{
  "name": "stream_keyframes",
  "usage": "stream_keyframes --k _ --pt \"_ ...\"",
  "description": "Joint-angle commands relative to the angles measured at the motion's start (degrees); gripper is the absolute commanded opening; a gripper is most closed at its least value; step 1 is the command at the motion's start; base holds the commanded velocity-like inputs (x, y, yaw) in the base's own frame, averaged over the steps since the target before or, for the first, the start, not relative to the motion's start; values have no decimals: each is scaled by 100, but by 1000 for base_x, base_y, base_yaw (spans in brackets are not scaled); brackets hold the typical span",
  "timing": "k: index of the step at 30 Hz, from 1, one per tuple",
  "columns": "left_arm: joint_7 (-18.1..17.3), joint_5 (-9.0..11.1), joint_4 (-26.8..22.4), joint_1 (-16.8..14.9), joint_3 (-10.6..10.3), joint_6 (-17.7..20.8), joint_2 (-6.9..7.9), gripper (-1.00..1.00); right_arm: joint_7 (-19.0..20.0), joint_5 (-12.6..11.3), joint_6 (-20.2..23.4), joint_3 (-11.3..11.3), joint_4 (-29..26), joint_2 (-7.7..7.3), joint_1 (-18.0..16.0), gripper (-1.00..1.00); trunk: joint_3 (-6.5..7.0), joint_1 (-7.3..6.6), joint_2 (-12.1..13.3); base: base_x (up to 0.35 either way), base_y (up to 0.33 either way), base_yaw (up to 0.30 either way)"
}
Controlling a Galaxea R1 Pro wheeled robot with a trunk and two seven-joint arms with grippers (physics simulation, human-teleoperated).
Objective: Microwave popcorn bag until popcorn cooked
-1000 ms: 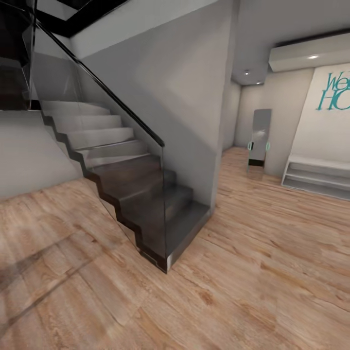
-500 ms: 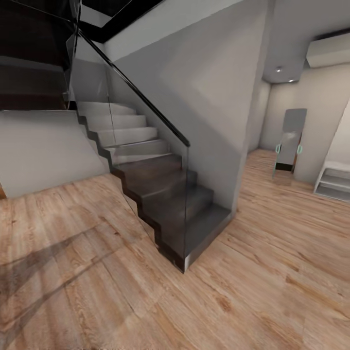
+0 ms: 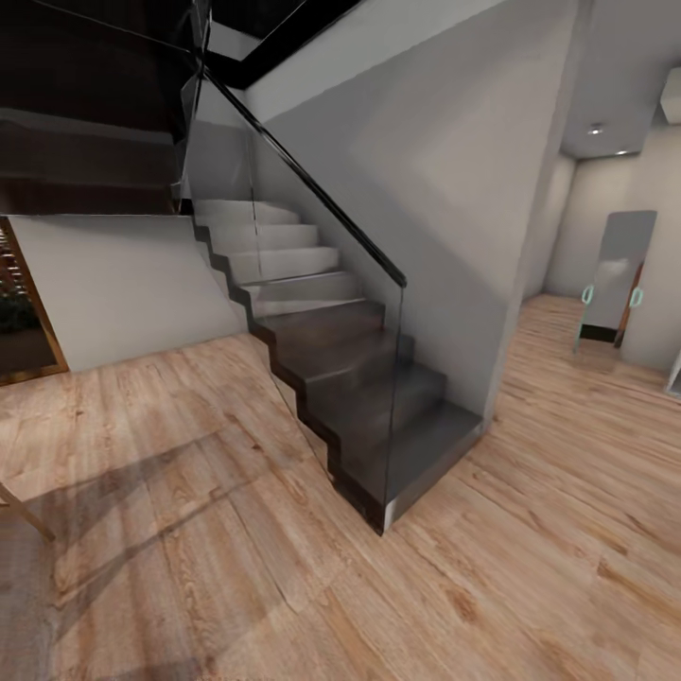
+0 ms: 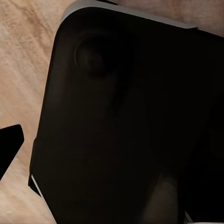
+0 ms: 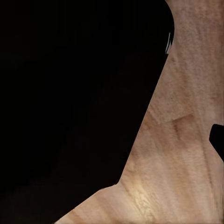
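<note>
In the left wrist view a big dark rounded panel of the robot's body takes most of the picture; it has a thin pale edge and one shallow round dimple near a corner. At the border of this view a small black pointed tip comes in, probably a finger of the left gripper, but its jaws cannot be judged. In the right wrist view a black body part covers most of the picture, and a small dark tip shows at the edge; whether this gripper is spread or closed is not clear.
</note>
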Motion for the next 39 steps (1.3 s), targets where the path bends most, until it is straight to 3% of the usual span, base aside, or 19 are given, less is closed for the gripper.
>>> stream_keyframes --k 1,20,26,33,39 --pt "1 27 -5 1 13 -8 -2 100 -1 18 9 13 -1 -5 0 100 -4 0 -2 0 0 165" --pt "-8 24 -4 1 15 -4 -5 100 -71 37 -37 22 -1 -40 0 100 -4 0 -2 0 0 276" --pt "-8 32 -16 1 2 -1 -1 100 -141 50 -230 67 -1 -7 0 100 -4 0 -2 0 0 300" --pt "14 -14 -20 1 -37 -2 193 100 -150 50 -305 47 3 -28 0 100 -4 0 -2 0 0 300" --pt "18 -12 -13 1 -36 -2 196 100 -158 67 -339 63 37 -21 0 100 -4 0 -2 0 0 300"
